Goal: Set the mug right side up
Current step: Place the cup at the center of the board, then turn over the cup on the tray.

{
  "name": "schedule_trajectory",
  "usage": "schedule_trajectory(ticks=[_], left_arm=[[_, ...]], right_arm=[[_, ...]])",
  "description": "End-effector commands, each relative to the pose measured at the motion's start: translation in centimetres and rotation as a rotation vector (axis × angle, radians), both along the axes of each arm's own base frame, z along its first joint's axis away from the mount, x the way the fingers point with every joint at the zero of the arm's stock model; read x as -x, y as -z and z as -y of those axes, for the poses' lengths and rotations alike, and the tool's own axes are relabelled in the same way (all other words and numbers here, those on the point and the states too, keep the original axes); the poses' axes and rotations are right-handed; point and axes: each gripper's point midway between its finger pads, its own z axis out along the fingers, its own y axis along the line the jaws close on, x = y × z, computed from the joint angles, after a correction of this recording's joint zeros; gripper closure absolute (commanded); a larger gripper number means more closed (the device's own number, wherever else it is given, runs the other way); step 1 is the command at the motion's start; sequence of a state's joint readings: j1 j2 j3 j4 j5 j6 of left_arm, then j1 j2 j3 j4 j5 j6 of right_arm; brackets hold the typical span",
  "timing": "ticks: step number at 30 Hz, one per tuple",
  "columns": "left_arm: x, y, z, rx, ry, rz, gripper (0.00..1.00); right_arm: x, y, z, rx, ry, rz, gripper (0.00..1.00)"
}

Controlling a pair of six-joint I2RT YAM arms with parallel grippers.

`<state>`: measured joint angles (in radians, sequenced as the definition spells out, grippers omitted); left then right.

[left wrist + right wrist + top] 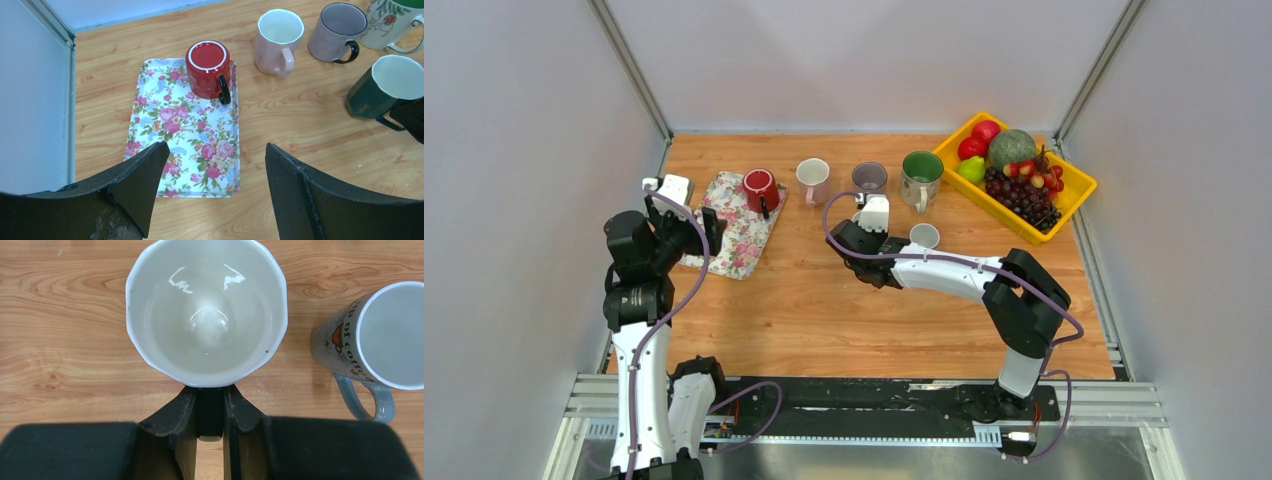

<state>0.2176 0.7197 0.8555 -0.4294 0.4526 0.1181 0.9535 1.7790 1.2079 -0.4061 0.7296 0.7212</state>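
Six mugs are out. One dark green mug (207,315), white inside, stands mouth-up on the worktop (60,315), its handle pinched between the fingers of the right end effector (210,407). The left end effector (215,150) hovers, spread wide, over a floral tray (175,125), where a red mug (207,67) sits base-up at the far end.

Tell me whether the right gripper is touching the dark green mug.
Touching. The right wrist view shows the right gripper pinched on the handle of the dark green mug, with no gap.
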Motion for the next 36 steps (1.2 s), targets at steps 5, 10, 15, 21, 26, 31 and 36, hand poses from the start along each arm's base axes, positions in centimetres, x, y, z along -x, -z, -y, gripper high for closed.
schedule_trajectory(ticks=[5, 10, 15, 21, 26, 31, 36], left_arm=[[-0.1, -0.6, 0.0, 0.000, 0.004, 0.035, 0.19], [0.0, -0.6, 0.0, -0.001, 0.004, 0.040, 0.19], [0.0, -0.7, 0.1, 0.000, 0.007, 0.042, 0.19], [0.0, -0.8, 0.1, 0.001, 0.006, 0.043, 0.19], [0.0, -0.8, 0.1, 0.003, 0.008, 0.045, 0.19], [-0.3, -0.6, 0.2, 0.007, 0.017, 0.034, 0.18], [-0.9, 0.3, 0.3, 0.034, 0.027, -0.013, 0.14]], right_arm=[[-1.5, -3.3, -0.8, -0.085, 0.046, 0.113, 0.94], [-1.5, -3.7, -0.6, -0.089, 0.051, 0.122, 0.90], [-1.5, -3.7, -0.6, -0.090, 0.050, 0.122, 0.84], [-1.3, -3.6, -0.8, -0.095, 0.035, 0.114, 0.69], [-1.1, -3.7, -0.9, -0.098, 0.019, 0.111, 0.55], [-0.7, -4.7, -0.9, -0.108, -0.015, 0.115, 0.43], [-0.2, -6.1, -0.3, -0.123, -0.039, 0.134, 0.38]])
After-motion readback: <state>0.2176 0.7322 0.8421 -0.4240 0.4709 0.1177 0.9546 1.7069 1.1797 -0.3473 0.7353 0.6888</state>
